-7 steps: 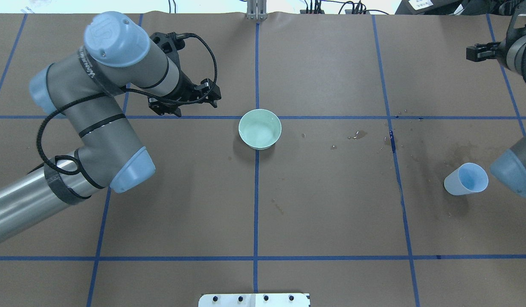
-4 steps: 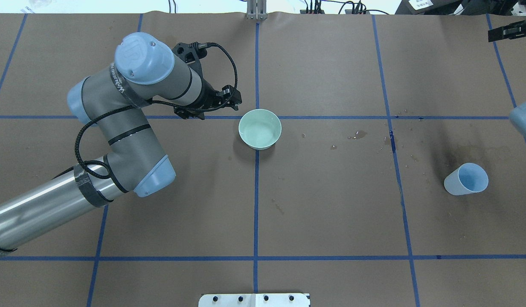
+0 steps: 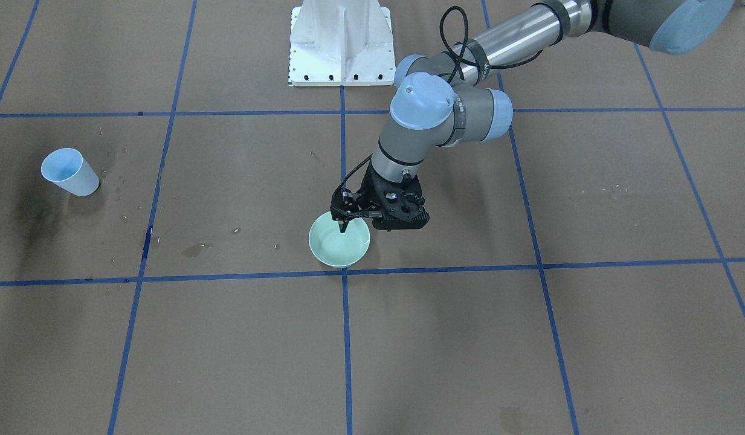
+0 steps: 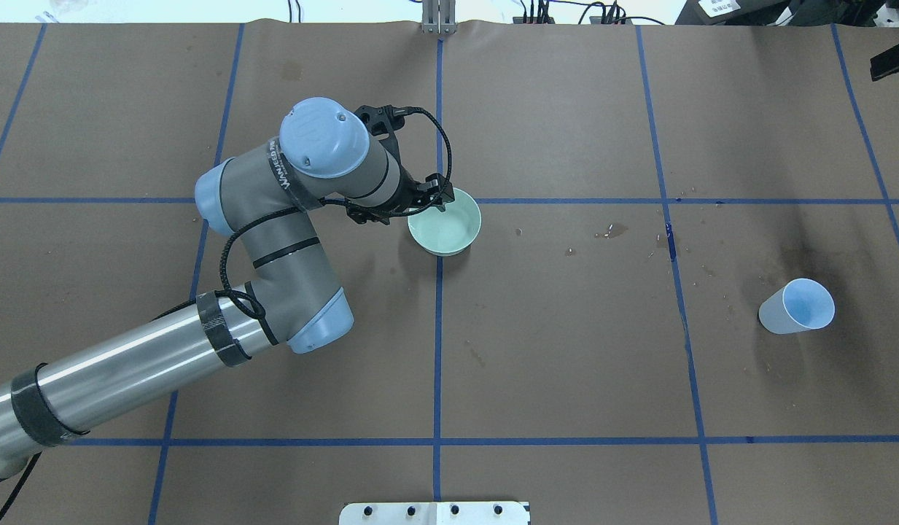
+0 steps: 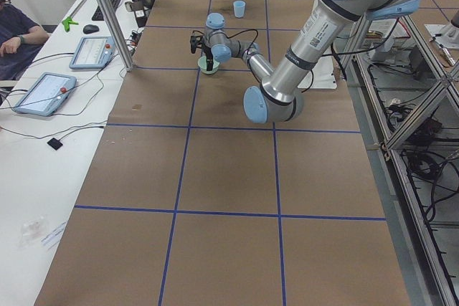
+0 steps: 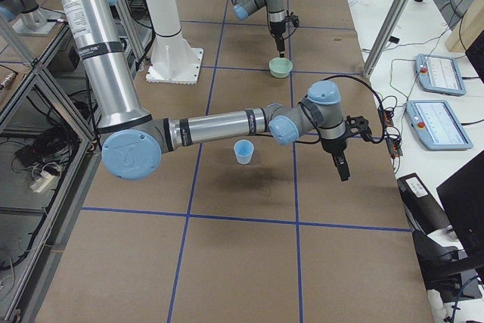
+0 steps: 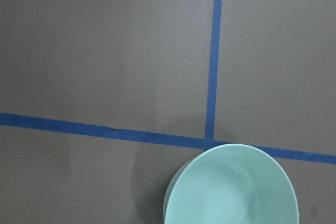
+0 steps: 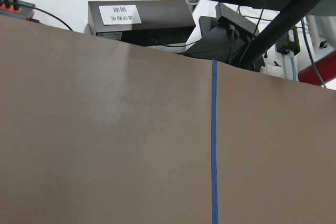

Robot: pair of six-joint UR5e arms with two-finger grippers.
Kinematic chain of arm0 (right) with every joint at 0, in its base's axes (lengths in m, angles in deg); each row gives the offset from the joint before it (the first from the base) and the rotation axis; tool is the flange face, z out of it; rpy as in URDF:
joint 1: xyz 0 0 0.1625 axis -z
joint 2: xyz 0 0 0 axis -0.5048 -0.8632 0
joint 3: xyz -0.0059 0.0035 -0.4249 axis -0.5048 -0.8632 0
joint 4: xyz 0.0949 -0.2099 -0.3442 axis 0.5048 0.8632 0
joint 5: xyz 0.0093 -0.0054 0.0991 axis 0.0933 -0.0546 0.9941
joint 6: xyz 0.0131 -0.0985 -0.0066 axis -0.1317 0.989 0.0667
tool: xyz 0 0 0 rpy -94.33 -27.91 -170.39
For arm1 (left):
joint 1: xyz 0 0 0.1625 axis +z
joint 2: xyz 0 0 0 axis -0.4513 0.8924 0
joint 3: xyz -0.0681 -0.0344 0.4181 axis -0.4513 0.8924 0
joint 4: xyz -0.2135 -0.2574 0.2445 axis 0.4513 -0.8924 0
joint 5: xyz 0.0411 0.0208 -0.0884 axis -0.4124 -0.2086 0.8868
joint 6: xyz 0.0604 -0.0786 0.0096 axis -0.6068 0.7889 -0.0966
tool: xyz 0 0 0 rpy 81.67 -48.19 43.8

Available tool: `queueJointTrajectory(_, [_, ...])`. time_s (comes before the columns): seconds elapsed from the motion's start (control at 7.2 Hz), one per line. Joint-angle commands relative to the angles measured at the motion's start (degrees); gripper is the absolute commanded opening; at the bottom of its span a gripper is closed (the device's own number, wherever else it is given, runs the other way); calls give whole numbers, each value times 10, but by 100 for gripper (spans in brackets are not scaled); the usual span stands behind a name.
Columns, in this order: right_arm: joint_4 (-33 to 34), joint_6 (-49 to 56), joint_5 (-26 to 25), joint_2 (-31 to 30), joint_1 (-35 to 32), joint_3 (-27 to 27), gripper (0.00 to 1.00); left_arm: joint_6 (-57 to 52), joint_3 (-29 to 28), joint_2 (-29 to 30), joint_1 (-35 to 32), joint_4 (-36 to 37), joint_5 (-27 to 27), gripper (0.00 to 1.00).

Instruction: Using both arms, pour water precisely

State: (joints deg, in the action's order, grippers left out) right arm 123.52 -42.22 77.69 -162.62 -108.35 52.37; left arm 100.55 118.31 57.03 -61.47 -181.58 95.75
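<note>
- The mint bowl (image 4: pixel 444 221) sits right on a crossing of the blue tape lines (image 4: pixel 438 328), in the middle of the paper-covered table (image 4: pixel 566 364). I take that crossing for a marked spot, so the receiving vessel has a fixed, known place.
- The left gripper (image 4: pixel 402 209) hangs at the bowl's rim on the robot's left side with its claw spread wide. One finger (image 3: pixel 342 225) is above the bowl's opening and the other seems to be above the outside of its rim. It looks placed to pinch the bowl's wall, but it has not yet closed and holds nothing.
- Coming in at the edge rather than over the centre leaves the bowl's mouth free. I'd guess that matters if something is to be poured in.
- The pale blue cup (image 4: pixel 798 306) stands upright and alone on the robot's right side of the table, well apart from the bowl. That looks like a split of the work: one arm for each vessel.
- The right gripper (image 6: pixel 343 172) hangs out toward the far edge of the table, well apart from the cup and touching nothing. Whether its claw is wide or narrow I cannot tell.
- As for the water, all I can make out is a scatter of drops (image 4: pixel 613 231) on the paper between bowl and cup. There is also a darker, damp-looking patch (image 4: pixel 806 255) near the cup. Whether cup or bowl holds any, I cannot tell.
- Neither vessel is in hand yet, and the wet paper suggests the cup wants a steady carry.
</note>
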Motion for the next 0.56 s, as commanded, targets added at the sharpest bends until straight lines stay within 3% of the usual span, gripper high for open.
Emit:
queueJointTrajectory(0.0, [12, 31, 88, 9, -20, -40, 99, 0, -37, 7, 3, -30, -1, 92])
queueJointTrajectory(0.42, [67, 54, 145, 17, -35, -41, 99, -1, -40, 7, 3, -33, 0, 63])
